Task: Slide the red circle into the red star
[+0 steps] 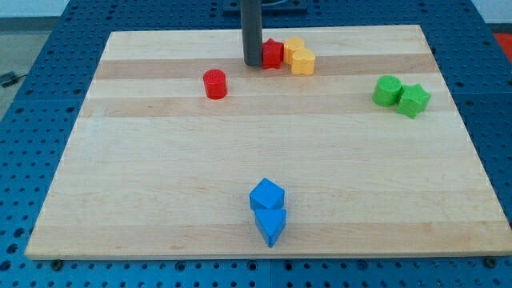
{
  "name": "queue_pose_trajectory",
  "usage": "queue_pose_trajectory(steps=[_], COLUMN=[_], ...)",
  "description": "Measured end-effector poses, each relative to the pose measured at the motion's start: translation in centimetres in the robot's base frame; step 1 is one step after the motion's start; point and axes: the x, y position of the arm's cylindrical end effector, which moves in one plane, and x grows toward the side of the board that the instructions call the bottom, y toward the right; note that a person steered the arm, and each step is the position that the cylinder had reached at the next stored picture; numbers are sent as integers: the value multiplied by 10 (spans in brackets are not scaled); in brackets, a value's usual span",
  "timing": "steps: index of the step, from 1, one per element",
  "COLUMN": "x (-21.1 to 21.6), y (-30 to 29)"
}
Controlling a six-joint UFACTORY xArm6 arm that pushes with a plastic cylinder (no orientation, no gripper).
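The red circle is a short red cylinder standing left of centre near the view's top. The red star lies to its upper right, touching two yellow blocks on its right side. My tip is at the end of the dark rod, right against the red star's left side. The tip is to the right of and a little above the red circle, apart from it.
A green cylinder and a green star sit together at the view's right. A blue cube and a blue pointed block sit together near the bottom centre. The wooden board rests on a blue pegboard.
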Motion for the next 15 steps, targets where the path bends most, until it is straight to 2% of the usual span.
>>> queue_pose_trajectory(steps=[3,5,6,7,8,10,11,13,15], x=[1,6,43,86,97,83,81,85,62], y=[-12,-117,-146,-143,-104,-57,-61,-104,-102])
